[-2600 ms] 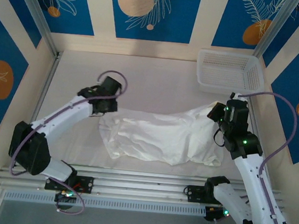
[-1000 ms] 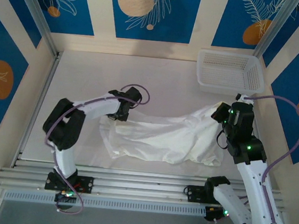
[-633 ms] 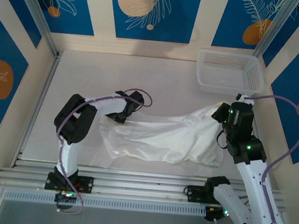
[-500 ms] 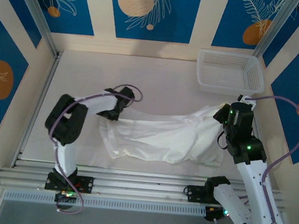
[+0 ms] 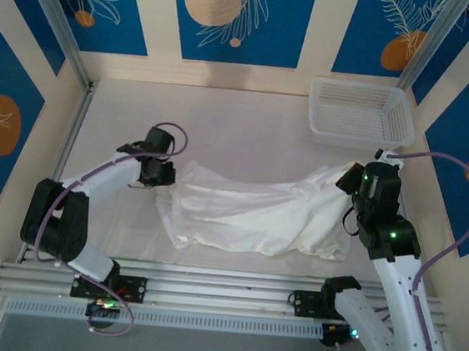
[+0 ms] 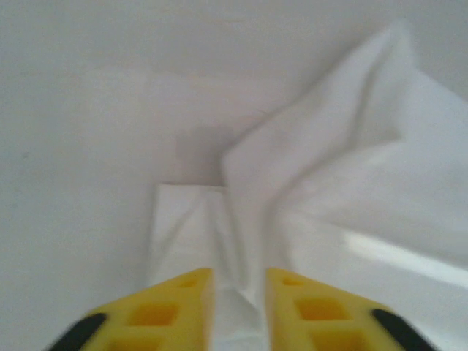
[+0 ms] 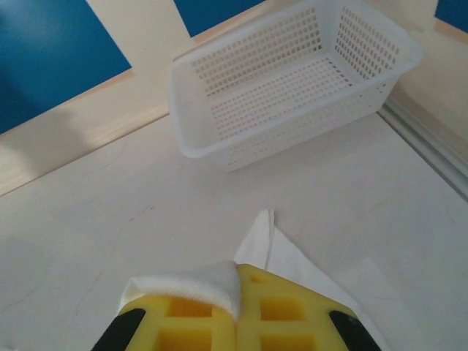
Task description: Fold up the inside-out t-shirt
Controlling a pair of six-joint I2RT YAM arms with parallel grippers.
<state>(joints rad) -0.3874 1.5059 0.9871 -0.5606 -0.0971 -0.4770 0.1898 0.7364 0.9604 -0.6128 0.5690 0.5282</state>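
The inside-out t-shirt (image 5: pixel 255 215) lies crumpled and stretched sideways across the middle of the table. My left gripper (image 5: pixel 166 173) is at its upper left corner. In the left wrist view the yellow fingers (image 6: pixel 172 307) stand close together with a ridge of the t-shirt (image 6: pixel 344 190) filling the narrow gap at my left gripper (image 6: pixel 238 296). My right gripper (image 5: pixel 353 176) holds the shirt's upper right corner raised well above the table. In the right wrist view my right gripper (image 7: pixel 235 292) is shut, with a white hem (image 7: pixel 197 281) pinched between the pads.
A white mesh basket (image 5: pixel 360 112) stands at the back right, just beyond my right gripper, its rim (image 7: pixel 241 44) close ahead in the right wrist view. Metal rails run along the near edge (image 5: pixel 222 296). Panel walls close in on the left and right.
My left arm has swung left from the shirt's upper edge to its left corner, and its jaws have narrowed on the cloth. The right arm has stayed put, holding its corner.
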